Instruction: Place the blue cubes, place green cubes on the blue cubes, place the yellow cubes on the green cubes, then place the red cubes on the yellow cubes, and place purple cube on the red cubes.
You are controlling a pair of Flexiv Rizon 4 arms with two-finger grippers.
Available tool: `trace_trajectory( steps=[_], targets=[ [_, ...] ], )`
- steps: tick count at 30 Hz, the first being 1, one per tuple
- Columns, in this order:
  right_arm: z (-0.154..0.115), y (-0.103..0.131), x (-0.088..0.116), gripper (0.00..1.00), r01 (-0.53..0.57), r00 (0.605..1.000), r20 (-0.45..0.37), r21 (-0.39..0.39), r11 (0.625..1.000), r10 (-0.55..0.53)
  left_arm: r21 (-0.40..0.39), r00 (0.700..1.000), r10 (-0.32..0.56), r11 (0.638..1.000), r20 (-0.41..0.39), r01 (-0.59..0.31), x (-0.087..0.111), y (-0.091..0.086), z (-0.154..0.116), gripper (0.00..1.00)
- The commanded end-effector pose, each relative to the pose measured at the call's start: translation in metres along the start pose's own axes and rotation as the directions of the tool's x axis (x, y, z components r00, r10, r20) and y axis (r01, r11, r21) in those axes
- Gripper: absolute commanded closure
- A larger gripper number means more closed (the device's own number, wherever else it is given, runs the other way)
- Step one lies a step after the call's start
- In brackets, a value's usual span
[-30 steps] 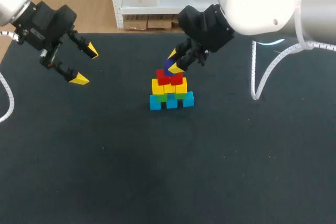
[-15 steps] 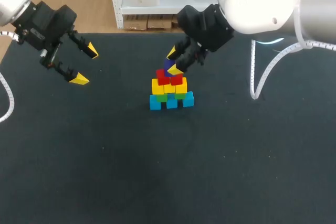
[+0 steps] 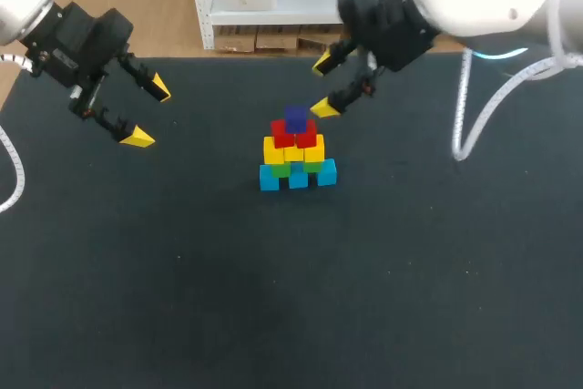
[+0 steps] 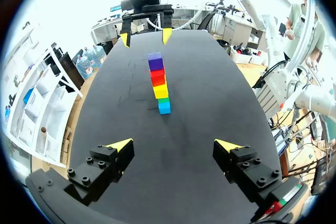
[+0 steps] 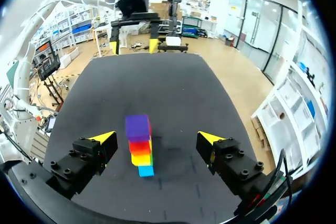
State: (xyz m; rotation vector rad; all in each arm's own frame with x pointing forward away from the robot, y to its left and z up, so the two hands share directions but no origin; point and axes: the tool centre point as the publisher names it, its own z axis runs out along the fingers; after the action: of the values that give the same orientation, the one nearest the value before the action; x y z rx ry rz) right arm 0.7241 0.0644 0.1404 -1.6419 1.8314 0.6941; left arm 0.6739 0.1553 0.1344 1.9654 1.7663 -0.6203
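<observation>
Stack work sits near the middle of the dark table (image 3: 182,271): blue cubes (image 3: 298,176) at the base, green cubes (image 3: 282,168) on them, then yellow cubes (image 3: 293,150), red cubes (image 3: 296,137), and the purple cube (image 3: 295,119) on top. The right gripper (image 3: 323,86) hangs near the purple cube, off to its far right side, fingers spread wide and holding nothing. From its wrist, the cube shows ahead of the fingers, touching neither. The left gripper (image 3: 149,113) is well apart from the stack, likewise spread and empty.
</observation>
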Motion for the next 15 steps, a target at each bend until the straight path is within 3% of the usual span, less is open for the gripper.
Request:
trace_trajectory(
  steps=[1, 10, 15],
  targets=[
    [-0.027, 0.008, 0.014, 0.00, -0.008, 1.000, 0.015, 0.043, 0.999, 0.007, -0.001, 1.000, 0.002, 1.000, 0.002, -0.002, 0.001, 0.000, 0.000, 0.00],
    [-0.061, 0.002, 0.041, 0.00, -0.063, 0.997, 0.054, 0.079, 0.995, 0.059, -0.001, 1.000, 0.002, 1.000, 0.002, -0.002, 0.001, 0.000, 0.000, 0.00],
    [-0.072, -0.002, 0.043, 0.00, -0.053, 0.998, 0.049, 0.079, 0.995, 0.049, -0.001, 1.000, 0.002, 1.000, 0.002, -0.002, 0.001, 0.000, 0.000, 0.00]
  ],
)
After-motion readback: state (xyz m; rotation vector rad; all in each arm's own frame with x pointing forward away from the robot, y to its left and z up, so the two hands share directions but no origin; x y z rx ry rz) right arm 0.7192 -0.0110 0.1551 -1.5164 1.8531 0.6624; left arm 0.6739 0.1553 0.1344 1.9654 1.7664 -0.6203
